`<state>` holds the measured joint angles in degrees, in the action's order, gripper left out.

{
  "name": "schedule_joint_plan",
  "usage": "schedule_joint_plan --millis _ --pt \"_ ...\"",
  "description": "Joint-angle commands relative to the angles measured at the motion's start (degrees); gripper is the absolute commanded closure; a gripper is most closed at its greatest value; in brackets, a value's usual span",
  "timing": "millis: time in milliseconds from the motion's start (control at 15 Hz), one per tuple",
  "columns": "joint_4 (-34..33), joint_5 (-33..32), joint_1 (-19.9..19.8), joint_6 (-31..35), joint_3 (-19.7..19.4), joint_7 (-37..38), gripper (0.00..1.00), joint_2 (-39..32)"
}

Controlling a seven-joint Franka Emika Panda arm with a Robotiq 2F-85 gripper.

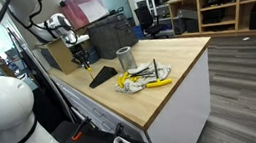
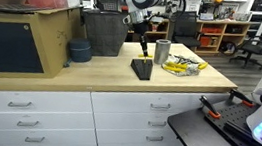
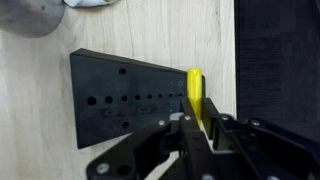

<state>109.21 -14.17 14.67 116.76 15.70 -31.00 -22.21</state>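
Note:
My gripper is shut on a slim yellow-handled tool that sticks out past the fingertips in the wrist view. Its tip hangs over the right end of a black wedge-shaped holder block with rows of small holes. In both exterior views the gripper hovers just above that block on the wooden worktop. I cannot tell whether the tool touches the block.
A metal cup stands beside the block. A pile of yellow-handled tools lies further along the top. A dark bin, a cardboard box and a dark blue canister stand behind.

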Motion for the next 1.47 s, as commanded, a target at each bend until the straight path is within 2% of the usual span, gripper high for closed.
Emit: schedule_joint_plan --millis 0,933,1333,1400 --pt "1.34 -1.14 0.21 1.44 -0.24 2.10 0.96 0.46" --pt "1.59 -4.07 0.67 2.43 -0.79 4.88 0.96 -1.03" --pt "2.10 -3.46 0.28 3.43 -0.54 5.31 0.96 -1.04" --pt "2.11 -3.23 0.21 3.58 -0.48 5.31 0.60 -0.92"
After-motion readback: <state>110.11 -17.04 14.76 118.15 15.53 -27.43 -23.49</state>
